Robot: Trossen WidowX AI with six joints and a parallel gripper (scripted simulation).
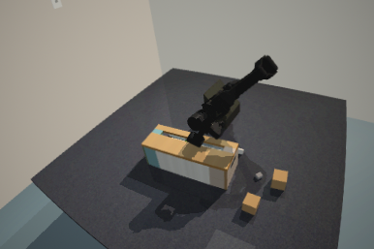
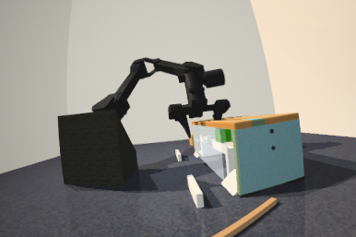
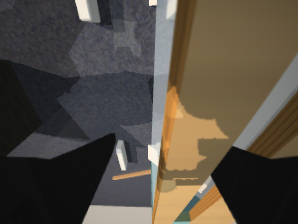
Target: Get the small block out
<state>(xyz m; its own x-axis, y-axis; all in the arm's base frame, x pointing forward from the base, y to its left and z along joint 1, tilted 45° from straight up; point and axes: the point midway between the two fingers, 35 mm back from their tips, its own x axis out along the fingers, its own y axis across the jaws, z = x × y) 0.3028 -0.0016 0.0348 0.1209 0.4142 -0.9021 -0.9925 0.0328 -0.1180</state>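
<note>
arm (image 2: 138, 77): matte black, jointed | claw (image 2: 199, 116): black, tapered fingers | base (image 2: 94, 147): dark block

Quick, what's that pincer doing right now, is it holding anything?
Pincer: open wide, holding nothing, fingers astride the top edge of the box.
</note>
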